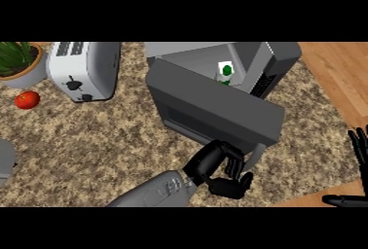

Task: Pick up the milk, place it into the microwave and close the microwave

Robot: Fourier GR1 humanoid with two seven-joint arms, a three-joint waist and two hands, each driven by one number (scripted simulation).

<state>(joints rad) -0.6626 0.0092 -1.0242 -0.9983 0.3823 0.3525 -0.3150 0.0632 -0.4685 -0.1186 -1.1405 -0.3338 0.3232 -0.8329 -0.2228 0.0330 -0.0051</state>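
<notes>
The milk carton [225, 73], white with a green mark, stands upright inside the grey microwave [277, 61] at the back. The microwave's door [215, 109] swings out toward me, partly ajar. My left hand [219, 170] is against the door's outer face at its near corner, next to the handle [251, 158]. Its fingers are relaxed and hold nothing, with the thumb below. My right hand [357, 151] rests open at the right edge, fingers up, well away from the microwave.
A white toaster [84, 68] stands at the back left, beside a potted plant [18, 61]. A red tomato [27, 99] lies in front of the pot. A grey object [4, 160] shows at the left edge. The wooden floor [338, 73] lies beyond the counter's right edge.
</notes>
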